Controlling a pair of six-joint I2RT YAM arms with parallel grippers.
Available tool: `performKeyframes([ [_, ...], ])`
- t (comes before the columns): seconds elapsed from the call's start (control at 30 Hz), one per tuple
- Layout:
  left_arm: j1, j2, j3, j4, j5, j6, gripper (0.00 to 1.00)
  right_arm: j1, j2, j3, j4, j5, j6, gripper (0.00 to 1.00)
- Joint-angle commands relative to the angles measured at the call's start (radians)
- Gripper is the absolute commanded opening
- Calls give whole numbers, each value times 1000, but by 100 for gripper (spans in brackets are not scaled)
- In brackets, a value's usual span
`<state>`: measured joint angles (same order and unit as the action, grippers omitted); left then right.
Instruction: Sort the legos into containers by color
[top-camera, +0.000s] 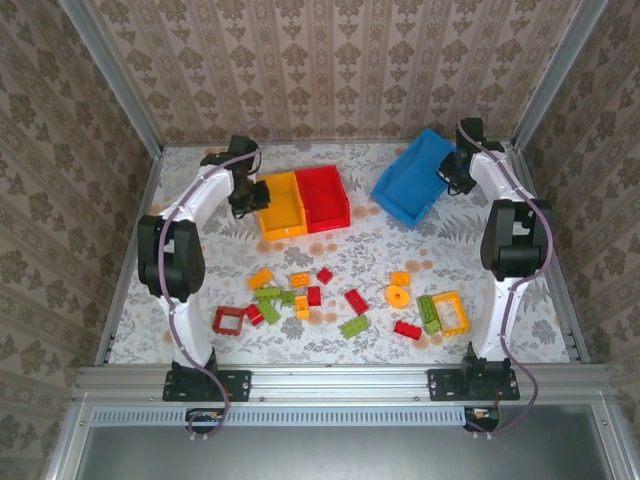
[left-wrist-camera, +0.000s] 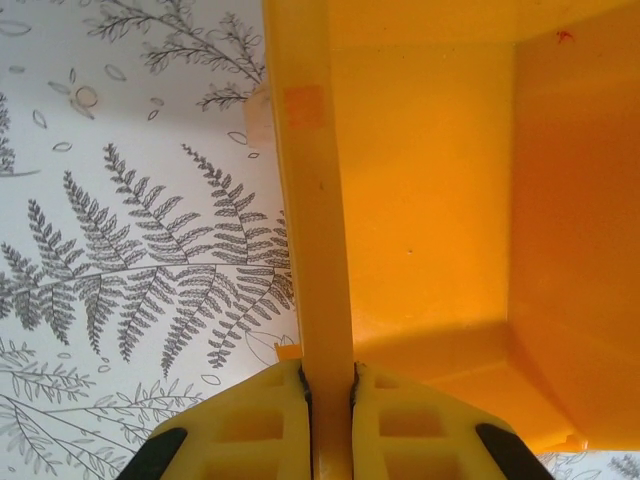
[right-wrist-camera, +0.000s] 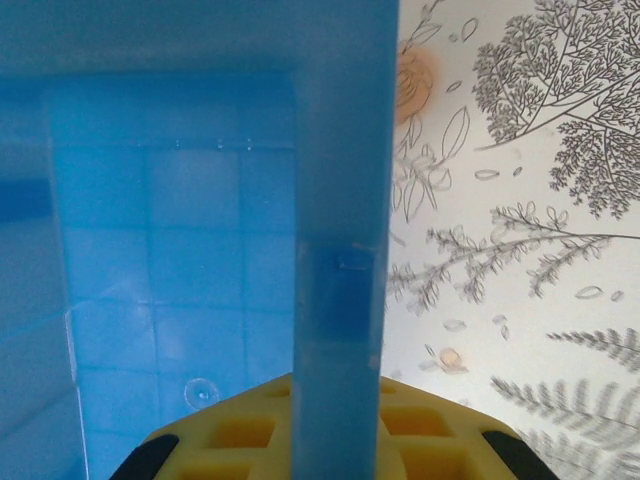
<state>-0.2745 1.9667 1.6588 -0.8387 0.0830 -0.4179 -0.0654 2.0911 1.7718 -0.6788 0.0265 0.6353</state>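
Note:
Three containers stand at the back of the table: a yellow-orange one (top-camera: 282, 206), a red one (top-camera: 322, 197) touching its right side, and a larger blue one (top-camera: 410, 180) set at an angle. My left gripper (top-camera: 245, 196) is shut on the yellow-orange container's left wall (left-wrist-camera: 318, 240), one finger on each side of it. My right gripper (top-camera: 452, 172) is shut on the blue container's right wall (right-wrist-camera: 338, 250). The legos lie loose on the table nearer the arm bases, among them a red frame (top-camera: 229, 319), a yellow frame (top-camera: 450, 311) and an orange ring (top-camera: 398, 296).
Red, green and orange bricks (top-camera: 290, 296) are scattered between the two arm bases. The fern-patterned tabletop (left-wrist-camera: 130, 250) is bare left of the yellow-orange bin. Metal frame posts and wallpapered walls enclose the table on three sides.

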Motion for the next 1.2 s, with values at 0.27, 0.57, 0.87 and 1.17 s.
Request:
performKeyframes([
  [0.27, -25, 32, 24, -33, 58, 156, 0, 103, -86, -30, -39, -154, -420, 0],
  [0.57, -67, 44, 25, -33, 33, 121, 0, 150, 5, 78, -112, -115, -425, 1],
  [0.87, -83, 9, 28, -43, -8, 78, 39, 150, -26, 75, -147, -78, -419, 45],
  [1.17, -152, -145, 5, -8, -52, 21, 62, 129, -339, -179, -60, 118, -243, 59],
])
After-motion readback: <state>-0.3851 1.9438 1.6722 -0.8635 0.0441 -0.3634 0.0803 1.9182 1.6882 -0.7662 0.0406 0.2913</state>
